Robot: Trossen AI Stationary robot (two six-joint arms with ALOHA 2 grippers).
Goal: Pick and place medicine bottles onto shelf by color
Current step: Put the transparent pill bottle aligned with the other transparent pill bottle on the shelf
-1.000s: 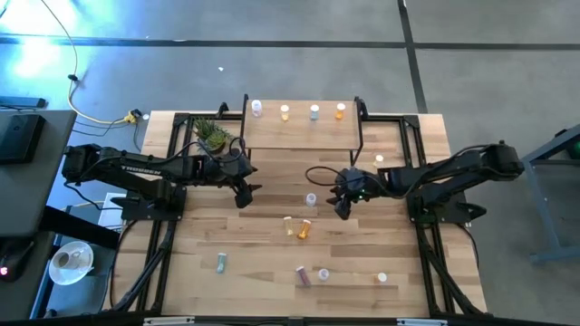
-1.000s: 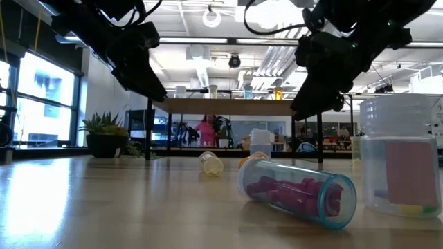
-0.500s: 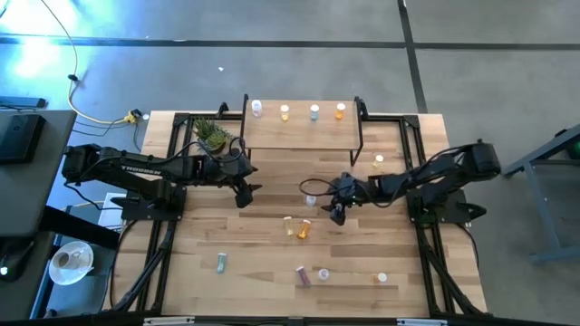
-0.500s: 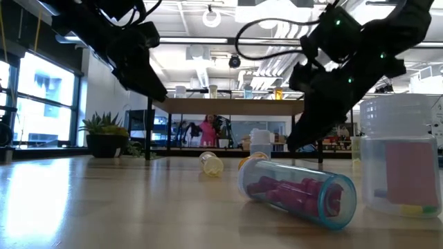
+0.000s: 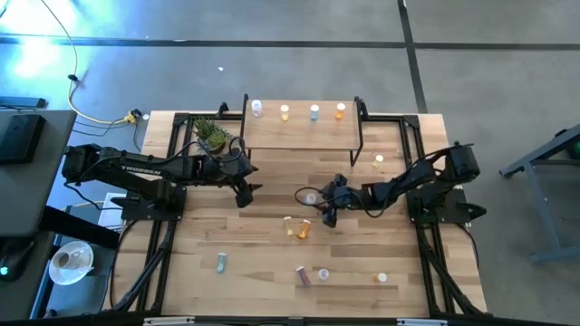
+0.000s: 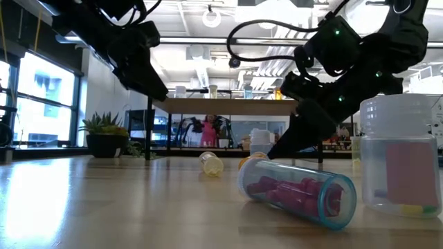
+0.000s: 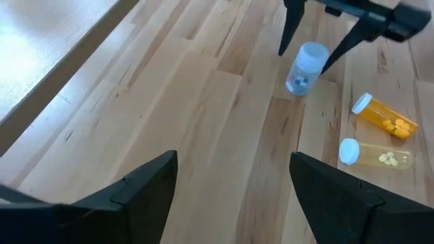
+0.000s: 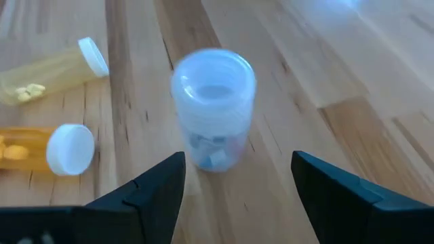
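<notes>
A clear medicine bottle (image 8: 213, 108) with a translucent cap stands upright on the table (image 5: 263, 244); it also shows in the high view (image 5: 311, 198). My right gripper (image 8: 237, 160) is open and low over the table, its fingers on either side of this bottle without touching it. My left gripper (image 5: 245, 196) is open and empty, left of the bottle. The shelf (image 5: 302, 134) at the far side carries a clear, a yellow, a green-blue and an orange bottle along its far edge. A yellow bottle (image 5: 289, 224) and an orange bottle (image 5: 304, 230) lie on their sides nearby.
A green bottle (image 5: 220, 263), a purple bottle (image 5: 303, 275) and two small bottles (image 5: 323, 273) (image 5: 381, 278) are near the table's front. Another bottle (image 5: 379, 161) stands right of the shelf. A potted plant (image 5: 211, 136) stands left of the shelf.
My right gripper has gone toward the table's left edge and down, tipping lower, until its open fingers stand on either side of the clear bottle. The bottle has stayed where it was.
</notes>
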